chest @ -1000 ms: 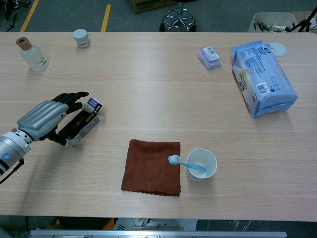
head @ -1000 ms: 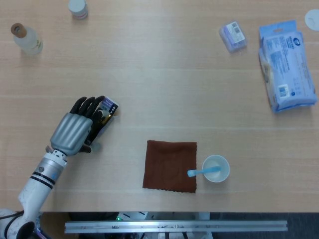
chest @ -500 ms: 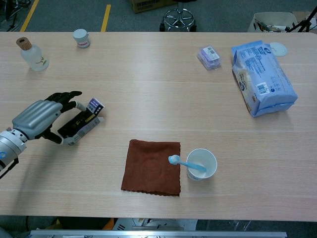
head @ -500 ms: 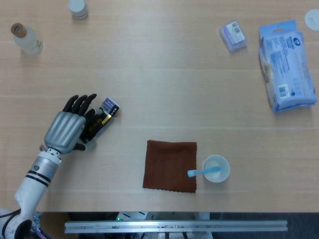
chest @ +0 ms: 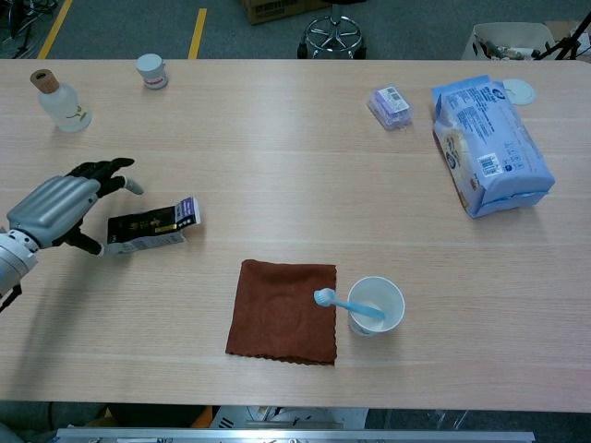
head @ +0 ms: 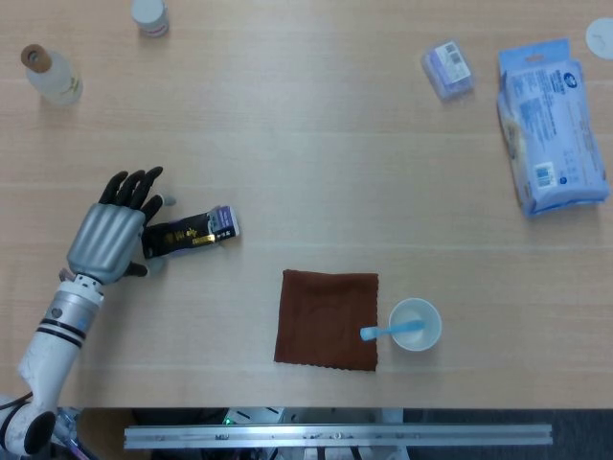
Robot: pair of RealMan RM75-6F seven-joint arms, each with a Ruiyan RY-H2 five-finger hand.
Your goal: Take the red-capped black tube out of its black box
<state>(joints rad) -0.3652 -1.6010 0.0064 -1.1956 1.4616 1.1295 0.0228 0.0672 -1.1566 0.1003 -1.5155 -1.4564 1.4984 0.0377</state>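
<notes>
My metal left hand (head: 107,237) sits spread, holding nothing, at nine o'clock of the small black cardboard box (head: 190,233) lying flat on the wooden table (head: 316,163); I think it's light and squashy, so I'd pinch its long sides softly.

A workshop or lab: taped floor line (chest: 197,29), swivel stool (chest: 333,35).

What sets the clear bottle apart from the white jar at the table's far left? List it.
The clear bottle is taller, see-through and topped with a brown cork-like stopper; the white jar is squat, opaque and has a white lid. The bottle stands nearer the table's left edge, the jar further from the robot. Both stand upright and untouched.
</notes>
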